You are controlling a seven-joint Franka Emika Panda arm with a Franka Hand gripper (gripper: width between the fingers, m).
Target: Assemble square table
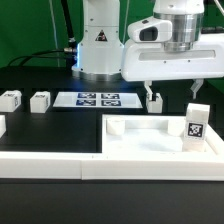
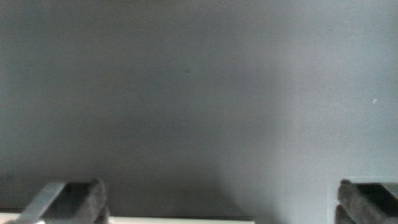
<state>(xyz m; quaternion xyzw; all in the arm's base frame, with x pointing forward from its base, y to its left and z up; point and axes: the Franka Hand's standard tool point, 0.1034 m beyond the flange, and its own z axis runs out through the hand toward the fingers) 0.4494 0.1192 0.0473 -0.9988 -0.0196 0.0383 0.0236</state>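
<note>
Black table [image 1: 50, 125] carries all parts. The arm [image 1: 100, 45] stands at the far side, its base behind the marker board [image 1: 100, 99].

The long white rail [image 1: 40, 165] runs along the near edge. The square tabletop [image 1: 150, 136] lies flat, raised edges up, just behind the rail toward the exterior view's right.

The gripper [image 1: 173, 92] hangs above the bare table beyond the tabletop's far edge. In the wrist view the gripper [image 2: 217, 205] shows its fingertips [image 2: 71, 200] spread wide with only bare dark table between them, nothing held.

One tagged leg [image 1: 197, 125] stands upright at the tabletop's end on the exterior view's right; whether it sits in a socket cannot be told. Two loose legs [image 1: 40, 101] [image 1: 10, 100] rest on the table at the exterior view's left, apart from each other and well apart from the tabletop.
</note>
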